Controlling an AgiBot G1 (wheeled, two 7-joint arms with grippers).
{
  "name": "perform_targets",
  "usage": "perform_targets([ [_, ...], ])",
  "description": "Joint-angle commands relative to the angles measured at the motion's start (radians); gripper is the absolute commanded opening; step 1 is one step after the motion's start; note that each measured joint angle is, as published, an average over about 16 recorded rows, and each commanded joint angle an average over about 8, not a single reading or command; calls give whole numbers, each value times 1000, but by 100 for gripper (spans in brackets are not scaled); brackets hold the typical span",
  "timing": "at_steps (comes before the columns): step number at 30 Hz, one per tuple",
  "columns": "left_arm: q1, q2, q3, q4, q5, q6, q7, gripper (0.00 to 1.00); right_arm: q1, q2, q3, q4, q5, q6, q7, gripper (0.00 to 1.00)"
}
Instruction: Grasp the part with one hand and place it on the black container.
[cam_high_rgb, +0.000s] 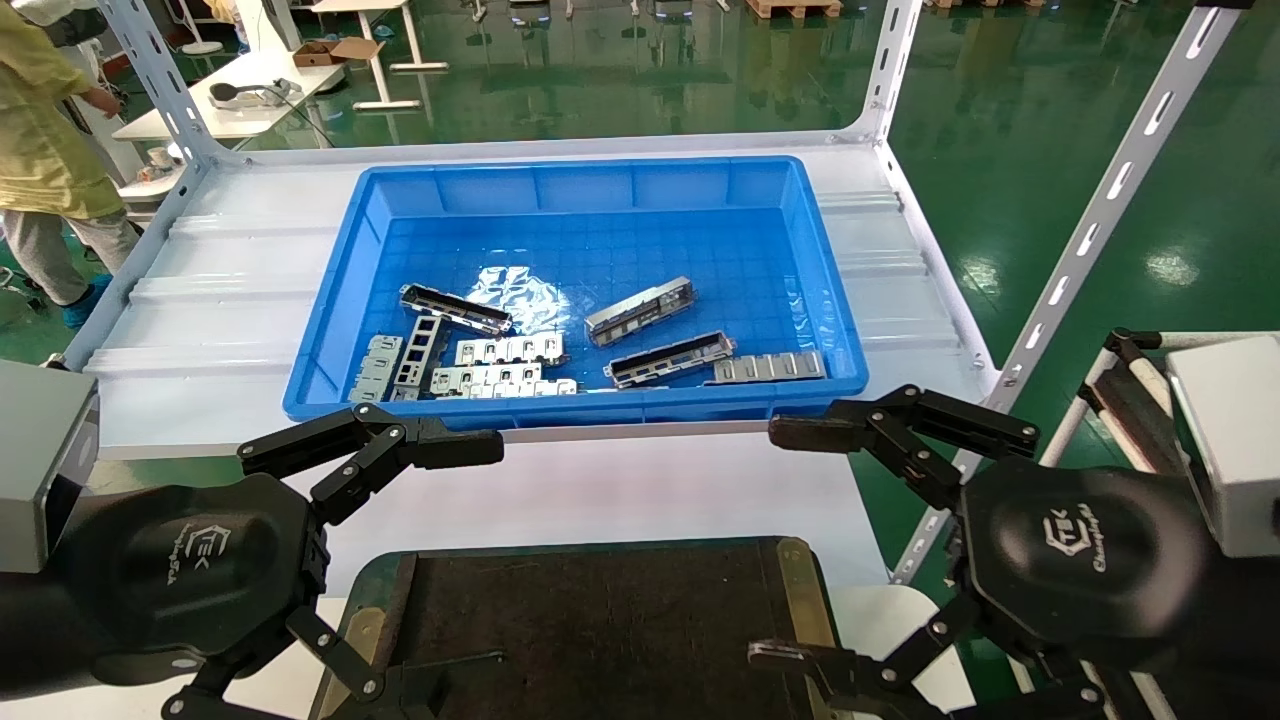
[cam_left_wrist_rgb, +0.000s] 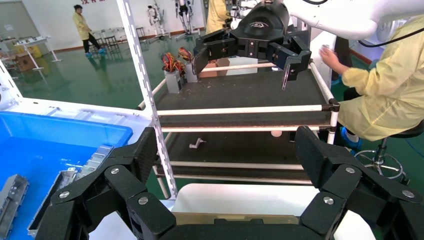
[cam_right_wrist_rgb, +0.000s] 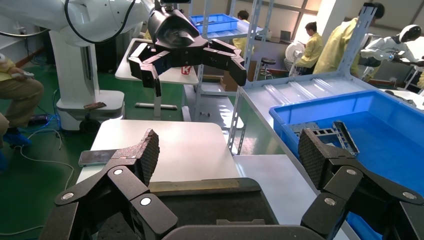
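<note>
Both claws, left (cam_high_rgb: 455, 570) and right (cam_high_rgb: 800, 545), lettered "TEK", hang wide open and empty over the black container (cam_high_rgb: 600, 620), green glossy floor (cam_high_rgb: 1050, 150) beyond.

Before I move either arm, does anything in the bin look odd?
Parts lie scattered at mixed angles in the blue bin, with light glare on the bin floor among them. Nothing looks spilled. Both the left gripper and right gripper are open and empty.
</note>
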Motion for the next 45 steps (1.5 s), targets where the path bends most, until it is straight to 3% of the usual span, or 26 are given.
perform_targets([
  [1, 0, 0, 0, 0, 0, 0, 0, 100, 0, 0, 0, 0, 0, 0, 0, 100],
  [45, -4, 1, 0, 1, 3, -3, 1, 100, 0, 0, 0, 0, 0, 0, 0, 100],
])
